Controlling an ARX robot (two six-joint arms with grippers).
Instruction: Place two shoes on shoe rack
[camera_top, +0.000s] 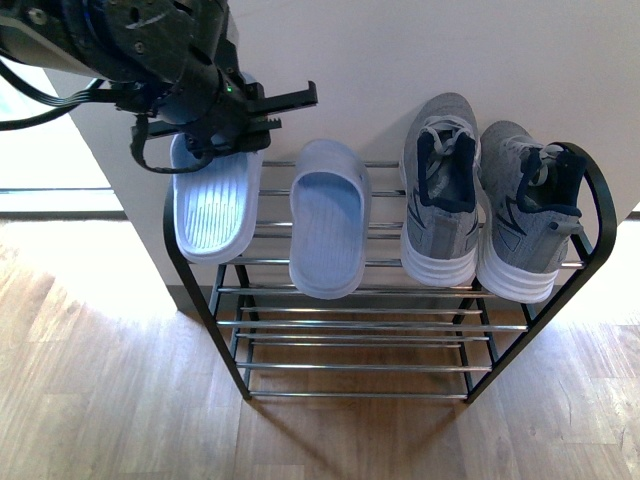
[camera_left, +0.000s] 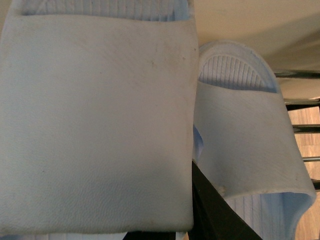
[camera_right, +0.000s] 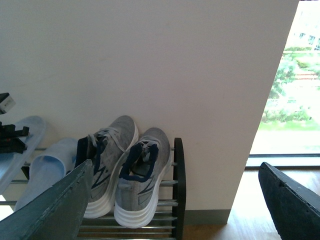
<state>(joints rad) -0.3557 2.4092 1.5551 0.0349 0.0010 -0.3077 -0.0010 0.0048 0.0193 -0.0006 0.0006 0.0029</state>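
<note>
The black shoe rack (camera_top: 600, 215) stands against a white wall. On its top tier, from left to right, are a pale blue slide (camera_top: 212, 205), a second slide (camera_top: 330, 230) and two grey sneakers (camera_top: 440, 190) (camera_top: 525, 215). My left gripper (camera_top: 215, 140) is shut on the leftmost slide, whose strap (camera_left: 95, 120) fills the left wrist view, with the other slide (camera_left: 245, 145) beside it. My right gripper (camera_right: 172, 210) hangs open and holds nothing, back from the rack's right end (camera_right: 179, 180). Its view shows both sneakers (camera_right: 107, 165) (camera_right: 142, 175).
The rack's lower tiers of chrome bars (camera_top: 360, 345) hold nothing. Wooden floor (camera_top: 100, 380) spreads in front and to both sides. A white wall (camera_top: 400, 60) backs the rack, and a bright window (camera_right: 295, 100) lies off to its right.
</note>
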